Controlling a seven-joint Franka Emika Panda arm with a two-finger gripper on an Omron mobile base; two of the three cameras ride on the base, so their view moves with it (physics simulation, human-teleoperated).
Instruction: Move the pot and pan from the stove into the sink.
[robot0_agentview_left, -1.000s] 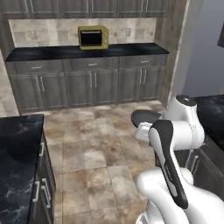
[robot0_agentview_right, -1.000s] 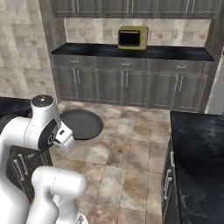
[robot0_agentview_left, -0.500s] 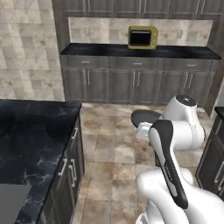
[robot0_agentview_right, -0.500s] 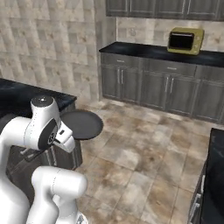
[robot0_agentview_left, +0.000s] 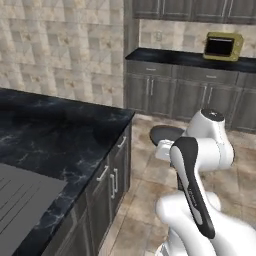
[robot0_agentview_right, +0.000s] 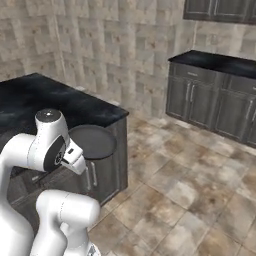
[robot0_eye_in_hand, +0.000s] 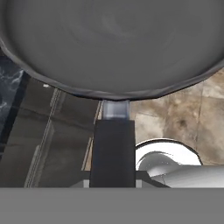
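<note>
Carry step: gripper (robot0_eye_in_hand: 113, 181) clamped on the long handle of the flat dark grey frying pan (robot0_eye_in_hand: 113, 43) (pan level, ahead of gripper). Next: reach the ribbed dark grey sink (robot0_agentview_left: 22, 192), lower in.

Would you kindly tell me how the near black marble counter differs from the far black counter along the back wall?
The near black marble counter shows pale veining; the far black counter looks plain dark from here. The near counter holds a grey ribbed drainboard; the far counter carries an olive-yellow microwave. Both sit on dark grey cabinets with slim handles.
</note>
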